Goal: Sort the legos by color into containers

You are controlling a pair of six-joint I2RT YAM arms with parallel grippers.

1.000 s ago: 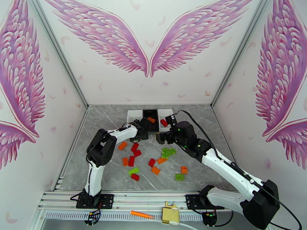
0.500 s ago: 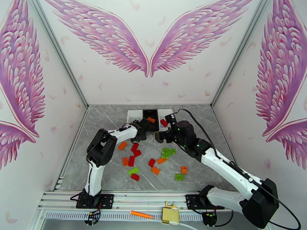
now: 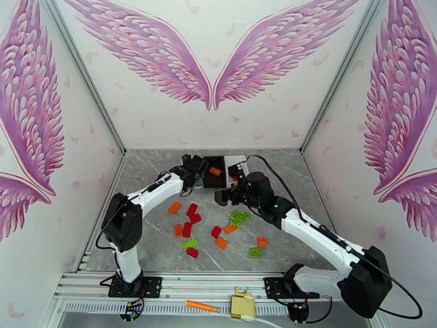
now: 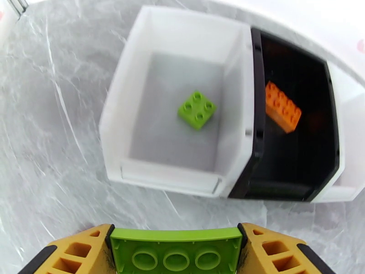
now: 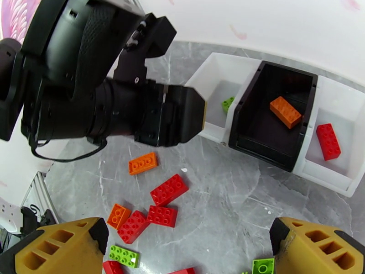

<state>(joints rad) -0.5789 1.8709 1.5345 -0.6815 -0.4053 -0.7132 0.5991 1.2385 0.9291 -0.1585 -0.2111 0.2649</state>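
My left gripper [image 4: 175, 245] is shut on a bright green lego [image 4: 175, 253], held above the table just in front of the left white container [image 4: 137, 83]. A small green lego [image 4: 197, 109] lies in that container. An orange lego [image 4: 283, 107] lies in the black container [image 4: 296, 179], and a red lego [image 5: 328, 141] in the right white container [image 5: 340, 176]. In the top view the left gripper [image 3: 194, 164] hangs over the row's left end. My right gripper [image 3: 220, 197] stands open over the table, fingers [image 5: 54, 247] wide apart. Loose red, orange and green legos [image 3: 192, 210] are scattered below.
The left arm's black wrist [image 5: 114, 110] hangs close in front of the right wrist camera, between it and the containers. An orange stick [image 3: 202, 306] and a tan block [image 3: 243, 307] lie on the front rail. Walls close in the table on three sides.
The left arm has stretched out toward the back left, carrying the green lego from beside the black container to the left white one. The right gripper has drifted slightly left.
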